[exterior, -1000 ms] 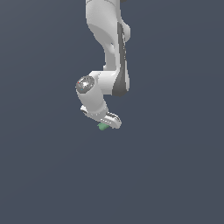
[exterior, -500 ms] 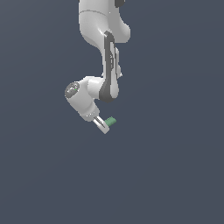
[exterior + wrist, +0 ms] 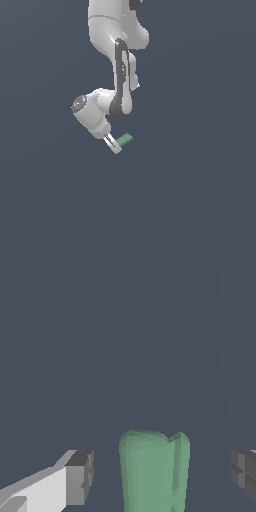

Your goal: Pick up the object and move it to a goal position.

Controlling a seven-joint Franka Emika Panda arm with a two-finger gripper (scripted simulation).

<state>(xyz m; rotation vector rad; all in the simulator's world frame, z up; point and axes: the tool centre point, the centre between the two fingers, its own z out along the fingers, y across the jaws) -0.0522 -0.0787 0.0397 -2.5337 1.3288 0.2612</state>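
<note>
Only partly visible: green object between gripper fingers, base cropped.

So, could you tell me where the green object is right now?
In the exterior view the green object sits near centre, at the gripper, jutting toward that view's right.

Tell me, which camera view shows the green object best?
The wrist view: the green object fills the foreground, its rounded end clear, with space between it and each finger. In the exterior view it is only a small bar at the gripper.
</note>
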